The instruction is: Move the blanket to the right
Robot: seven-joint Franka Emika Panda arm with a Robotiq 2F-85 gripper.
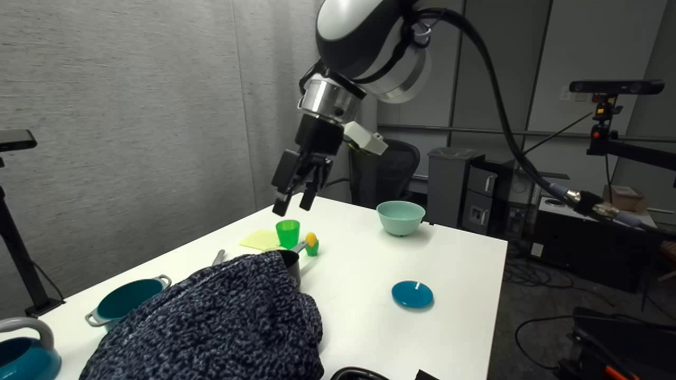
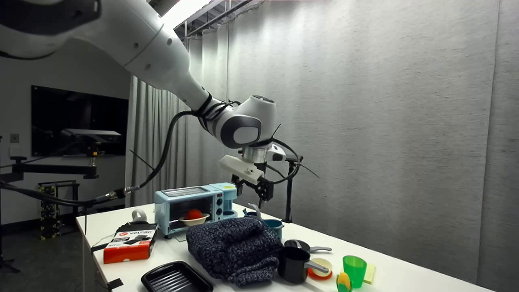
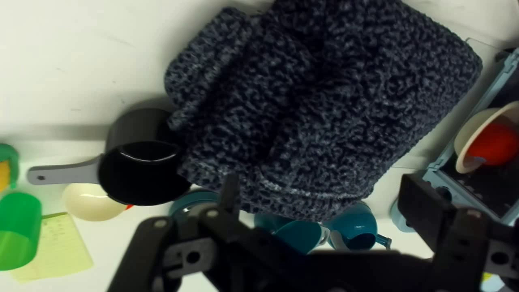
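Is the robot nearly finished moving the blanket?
Nothing looks clearly done: the blanket lies bunched beside the black pot. Nothing is in hand: the gripper is open and empty. Left, probably: grip the blanket and move it right.

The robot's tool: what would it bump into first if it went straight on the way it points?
Probably the dark blanket, near its edge, which shows ahead of the open tool in the wrist view. Depth is unclear, though, so the teal pot showing by that edge might come first.
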